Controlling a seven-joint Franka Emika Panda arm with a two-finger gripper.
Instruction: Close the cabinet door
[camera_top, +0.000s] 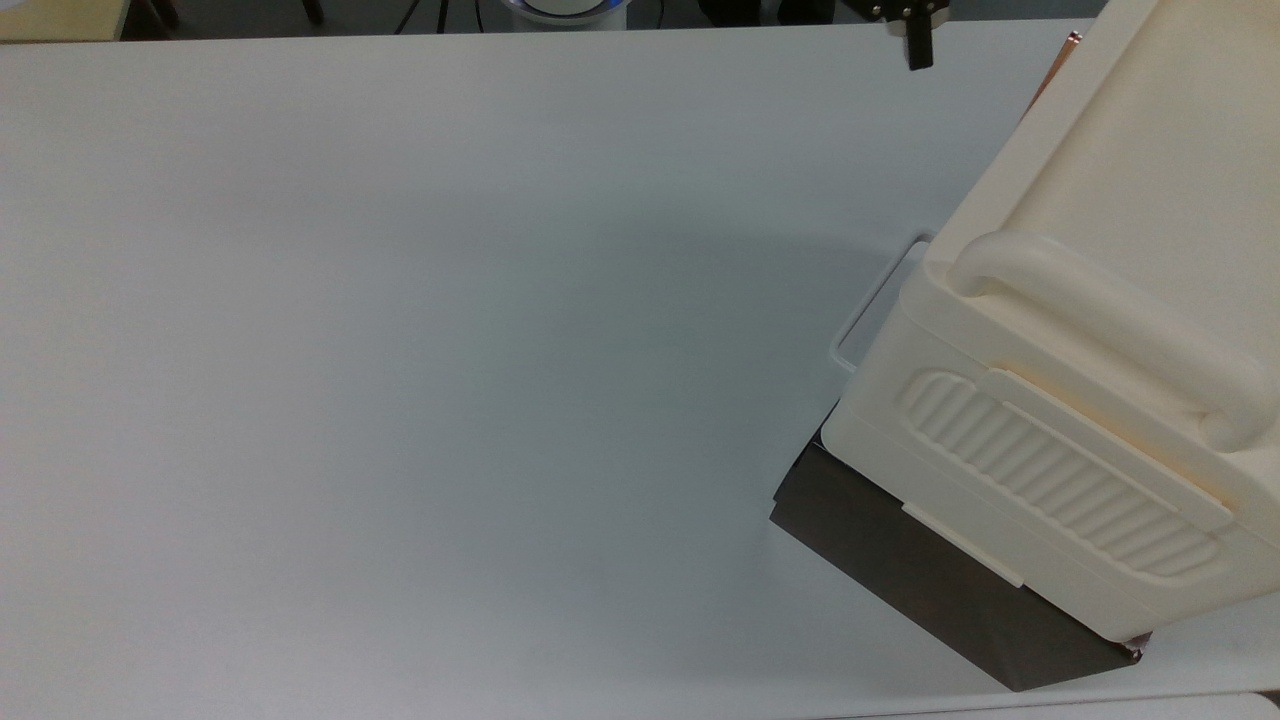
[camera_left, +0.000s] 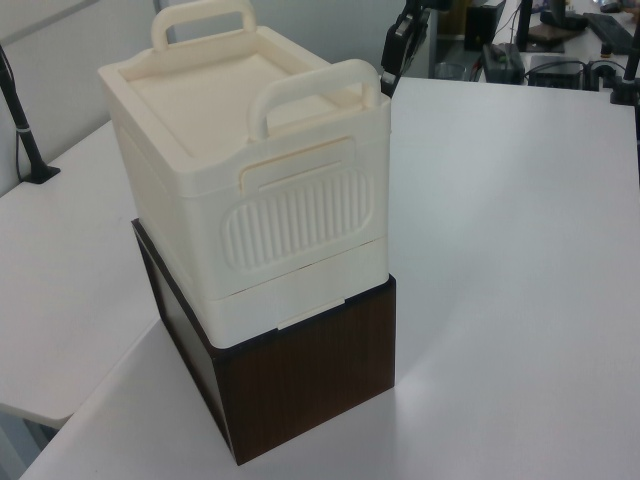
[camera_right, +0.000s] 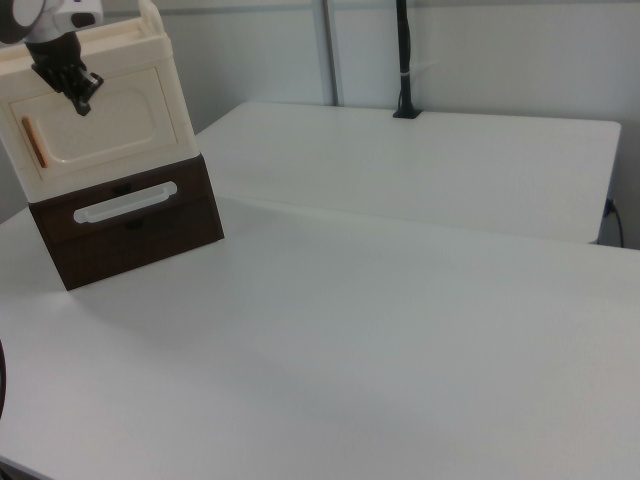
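We can read no text, label, brand, number or sign on anything in these views.

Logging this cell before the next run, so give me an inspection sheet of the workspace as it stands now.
Surface: white table, bare.
Job's things: cabinet door lies flush in the cabinet front, orange handle at the right view's left.
Clutter: nothing seen.
Gripper: gripper sits in front of the door's upper part.
Cables: nothing seen on the table.
Surroundings: black pole clamped on the far table; desks with equipment behind.
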